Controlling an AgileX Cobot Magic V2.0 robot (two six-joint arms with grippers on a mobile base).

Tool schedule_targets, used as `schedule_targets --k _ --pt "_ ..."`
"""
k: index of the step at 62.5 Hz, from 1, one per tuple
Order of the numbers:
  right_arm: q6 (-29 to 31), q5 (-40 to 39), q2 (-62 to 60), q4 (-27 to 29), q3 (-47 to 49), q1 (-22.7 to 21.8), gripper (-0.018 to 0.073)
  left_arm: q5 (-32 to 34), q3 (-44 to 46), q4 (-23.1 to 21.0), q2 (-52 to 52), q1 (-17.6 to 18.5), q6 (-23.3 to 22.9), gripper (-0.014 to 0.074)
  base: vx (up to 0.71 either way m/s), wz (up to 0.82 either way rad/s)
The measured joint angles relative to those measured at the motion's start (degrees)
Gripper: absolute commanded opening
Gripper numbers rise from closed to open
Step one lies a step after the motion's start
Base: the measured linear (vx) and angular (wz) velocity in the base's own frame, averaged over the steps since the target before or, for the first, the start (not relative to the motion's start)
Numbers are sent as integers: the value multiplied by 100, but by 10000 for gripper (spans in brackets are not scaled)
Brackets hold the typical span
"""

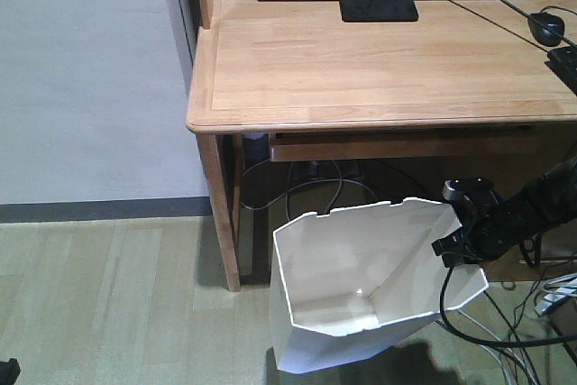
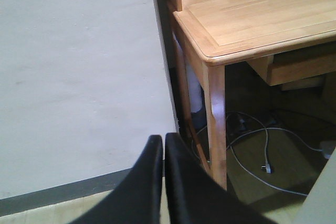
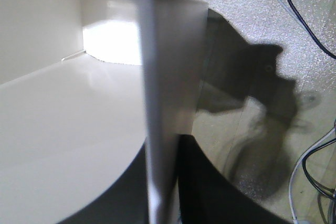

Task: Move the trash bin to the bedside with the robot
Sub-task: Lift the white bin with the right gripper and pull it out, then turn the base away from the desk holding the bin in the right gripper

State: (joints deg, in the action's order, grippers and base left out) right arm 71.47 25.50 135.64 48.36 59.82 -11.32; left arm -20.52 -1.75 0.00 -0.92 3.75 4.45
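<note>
The trash bin fills the frame from 7 to 11 o'clock, its smooth cream inside catching a bright patch of light near 11 o'clock, while its thin white wall runs edge-on from 12 down to 6 o'clock. The right gripper straddles that wall at 6 o'clock, one black finger pressed to the outside and the other dark against the inside. From 1 to 5 o'clock lies speckled floor bearing a dark shadow, with a black cable looping at 2 o'clock and pale cables at 4 o'clock.
</note>
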Motion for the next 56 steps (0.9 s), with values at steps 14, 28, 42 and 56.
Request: schedule_targets --k 14,28,42,56 --pt "0 0 0 -19 0 0 0 0 0 0 0 0 0 -7 0 1" --pt "0 -39 0 -68 0 -11 0 0 0 0 0 0 0 -7 -4 16" --pt "0 -70 0 -68 0 -15 0 0 0 0 0 0 0 -7 -6 41" --pt "0 -44 0 -49 0 -15 0 0 0 0 0 0 0 -7 -7 58"
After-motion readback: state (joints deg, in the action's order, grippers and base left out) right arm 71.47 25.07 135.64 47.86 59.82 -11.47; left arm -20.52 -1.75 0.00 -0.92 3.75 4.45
